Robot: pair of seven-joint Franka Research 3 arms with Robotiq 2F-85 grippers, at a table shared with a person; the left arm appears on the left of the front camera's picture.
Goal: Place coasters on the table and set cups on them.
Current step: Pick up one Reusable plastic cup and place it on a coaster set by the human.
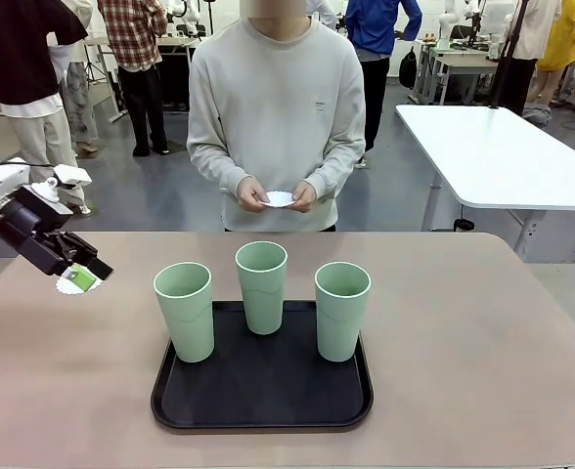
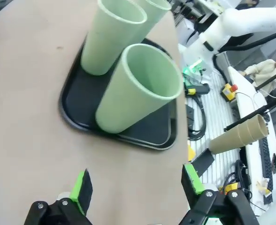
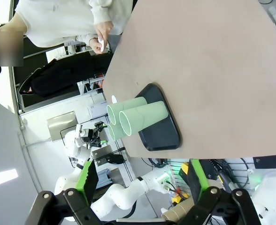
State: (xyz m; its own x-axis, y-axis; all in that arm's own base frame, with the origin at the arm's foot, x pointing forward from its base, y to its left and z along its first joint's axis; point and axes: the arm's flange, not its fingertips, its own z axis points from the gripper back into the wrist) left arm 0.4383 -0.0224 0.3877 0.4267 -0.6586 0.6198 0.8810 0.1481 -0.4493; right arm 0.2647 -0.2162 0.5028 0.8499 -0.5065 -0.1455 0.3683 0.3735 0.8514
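Note:
Three pale green cups (image 1: 184,311) (image 1: 261,285) (image 1: 341,310) stand upright on a black tray (image 1: 263,396) in the middle of the beige table (image 1: 464,342). One white coaster (image 1: 69,286) lies flat on the table at the far left. My left gripper (image 1: 84,274) hangs well above the table, open and empty. In the left wrist view the left gripper (image 2: 137,185) faces the nearest cup (image 2: 138,89) and the tray (image 2: 77,117). The person at the far side holds more coasters (image 1: 280,199) in both hands. My right gripper (image 3: 140,178) is open, high above the table, with the cups (image 3: 142,117) far off.
A white rectangular table (image 1: 503,147) stands behind at the right. Bare tabletop lies to the right of the tray and in front of the person. Other people stand far back in the room.

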